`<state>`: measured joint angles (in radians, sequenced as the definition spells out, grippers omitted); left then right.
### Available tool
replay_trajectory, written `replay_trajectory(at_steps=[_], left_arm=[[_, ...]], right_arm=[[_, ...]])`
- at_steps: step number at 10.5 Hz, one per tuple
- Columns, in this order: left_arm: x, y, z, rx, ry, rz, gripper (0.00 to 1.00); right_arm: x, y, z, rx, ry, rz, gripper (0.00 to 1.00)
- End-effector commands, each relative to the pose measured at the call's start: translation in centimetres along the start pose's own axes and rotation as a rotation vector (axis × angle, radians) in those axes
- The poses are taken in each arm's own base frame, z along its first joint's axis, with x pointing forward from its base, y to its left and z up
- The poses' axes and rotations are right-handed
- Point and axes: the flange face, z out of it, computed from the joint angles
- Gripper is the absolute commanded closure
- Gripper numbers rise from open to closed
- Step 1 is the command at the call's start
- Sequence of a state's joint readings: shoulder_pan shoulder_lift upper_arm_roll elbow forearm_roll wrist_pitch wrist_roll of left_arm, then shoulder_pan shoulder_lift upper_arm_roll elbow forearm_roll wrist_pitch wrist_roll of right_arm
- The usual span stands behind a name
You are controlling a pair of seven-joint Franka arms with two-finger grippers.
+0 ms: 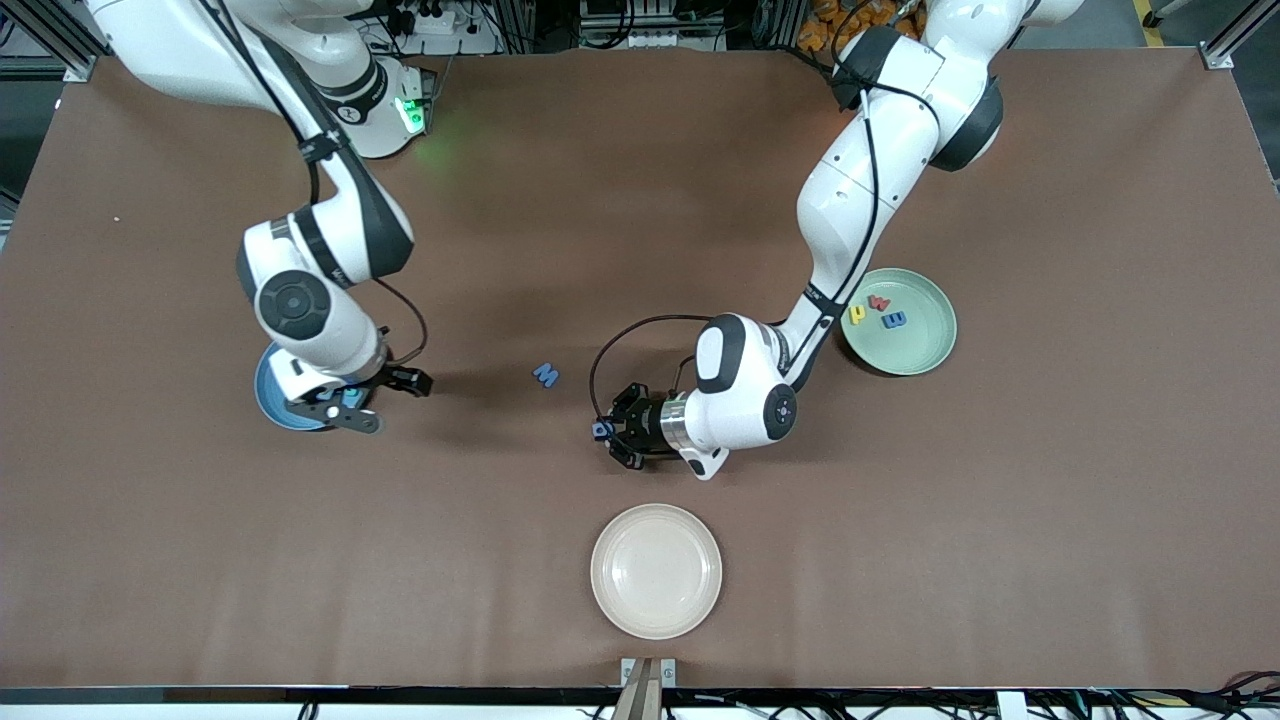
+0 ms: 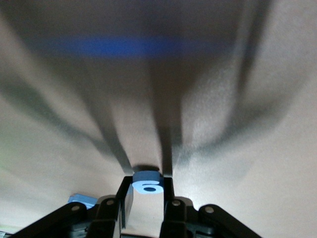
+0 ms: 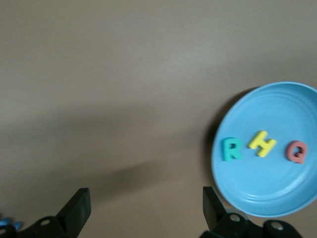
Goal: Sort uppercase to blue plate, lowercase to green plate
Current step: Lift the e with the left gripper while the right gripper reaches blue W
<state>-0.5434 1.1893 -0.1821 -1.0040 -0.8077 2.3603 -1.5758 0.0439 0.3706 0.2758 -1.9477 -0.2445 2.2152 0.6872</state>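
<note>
Blue foam, a rounded 6-like lowercase letter (image 2: 147,184), sits pinched between the fingers of the left gripper (image 1: 607,437), which is clamped on it and carries it just above the brown table (image 1: 1050,520), low over the bare middle stretch; the cream-white plate (image 1: 655,570) lies nearer the front camera than this gripper and well apart from it. Toward the left arm's end, away from that gripper, the green plate (image 1: 915,350) holds three small letters close together: a yellow hooked letter (image 1: 857,314), a small red letter (image 1: 878,303) and a blue E-like letter (image 1: 894,319). Beside the left gripper, toward the right arm's end and lying flat on the table, is the blue M (image 1: 545,375), on no plate. The right gripper (image 1: 375,400) hangs with its fingers spread wide apart and nothing between them, over the edge of the blue plate (image 3: 277,198) at the right arm's end of the table; in that plate, just beside the gripper, the teal R (image 3: 231,148), the yellow H (image 3: 262,143) and the red Q (image 3: 296,151) lie in a row, each apart from the next
</note>
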Motion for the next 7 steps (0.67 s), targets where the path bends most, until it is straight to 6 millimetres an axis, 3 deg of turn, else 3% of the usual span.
replay_trajectory(at_steps=[1,4,7], left_arm=[[-2.1,-0.1,-2.9,0.029,0.0,0.019,0.86],[-3.6,-0.2,-6.2,0.074,-0.01,0.026,0.87],[-3.0,-2.1,-7.7,0.111,0.017,0.076,0.87]], right_arm=[[0.1,-0.9,-0.3,0.031,0.01,-0.024,0.0],[0.3,-1.3,-0.2,0.052,0.035,-0.096,0.0],[-1.2,-4.3,0.4,0.067,0.048,-0.248,0.0]])
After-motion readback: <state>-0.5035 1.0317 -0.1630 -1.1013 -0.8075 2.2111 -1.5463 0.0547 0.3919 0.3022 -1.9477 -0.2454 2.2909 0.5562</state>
